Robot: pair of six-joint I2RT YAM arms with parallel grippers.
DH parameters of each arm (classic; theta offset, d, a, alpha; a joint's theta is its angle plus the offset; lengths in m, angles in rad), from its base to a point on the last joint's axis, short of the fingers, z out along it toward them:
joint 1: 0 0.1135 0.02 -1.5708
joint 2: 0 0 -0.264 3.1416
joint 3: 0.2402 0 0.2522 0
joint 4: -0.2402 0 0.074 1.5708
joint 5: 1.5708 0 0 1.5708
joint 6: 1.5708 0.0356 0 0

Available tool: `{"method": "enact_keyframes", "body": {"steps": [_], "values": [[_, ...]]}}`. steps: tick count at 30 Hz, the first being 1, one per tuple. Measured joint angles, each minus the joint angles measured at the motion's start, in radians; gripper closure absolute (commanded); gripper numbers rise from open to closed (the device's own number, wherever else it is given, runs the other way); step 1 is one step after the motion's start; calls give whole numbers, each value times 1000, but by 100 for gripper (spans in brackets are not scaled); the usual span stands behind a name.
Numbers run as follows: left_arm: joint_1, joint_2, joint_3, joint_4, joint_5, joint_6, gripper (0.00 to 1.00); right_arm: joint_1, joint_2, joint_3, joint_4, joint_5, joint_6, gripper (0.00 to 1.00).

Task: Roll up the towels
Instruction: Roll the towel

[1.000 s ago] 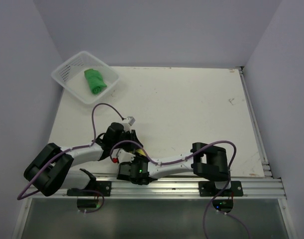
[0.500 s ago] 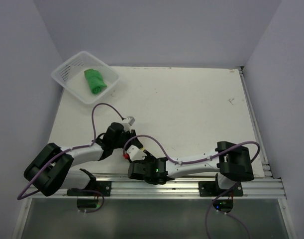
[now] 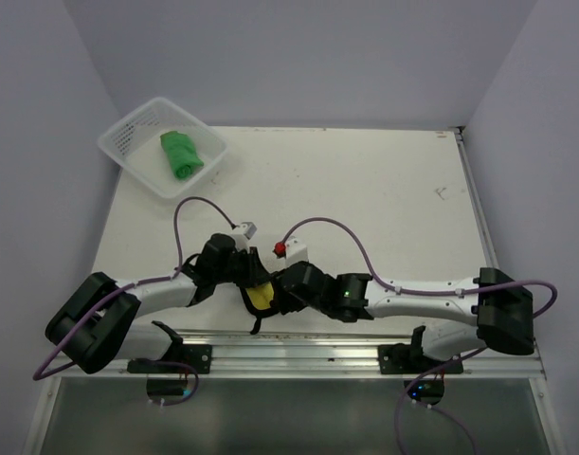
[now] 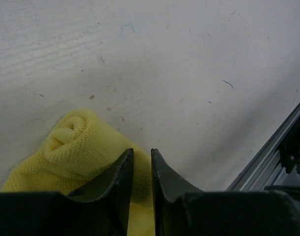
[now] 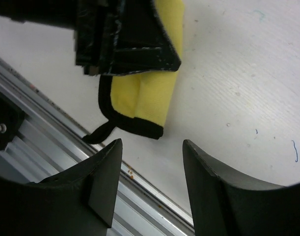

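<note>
The yellow towel (image 3: 261, 296) lies near the table's front edge, partly rolled, its black edge and a loose black loop showing in the right wrist view (image 5: 154, 93). My left gripper (image 3: 252, 283) is shut on it; in the left wrist view the fingertips (image 4: 125, 162) pinch yellow cloth (image 4: 73, 142) beside its rolled end. My right gripper (image 3: 280, 297) is open and empty just right of the towel, its jaws (image 5: 152, 152) a little short of the black hem. The green towel (image 3: 180, 154) lies rolled in the white mesh basket (image 3: 128, 142) at the far left.
An aluminium rail (image 3: 365, 353) runs along the table's near edge, right beside the towel (image 5: 51, 142). Purple cables (image 3: 327, 227) arc over both arms. White walls close in the table on the left, back and right.
My right arm has swung out to the right and its gripper has moved off the towel, uncovering the yellow cloth. My left gripper has stayed in place.
</note>
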Motion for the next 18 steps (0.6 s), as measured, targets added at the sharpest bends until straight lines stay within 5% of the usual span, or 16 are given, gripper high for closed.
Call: {"method": "enact_keyframes", "body": {"steps": [18], "values": [[0, -11, -43, 69, -4, -19, 75, -156, 189, -29, 174, -196, 142, 47]]}}
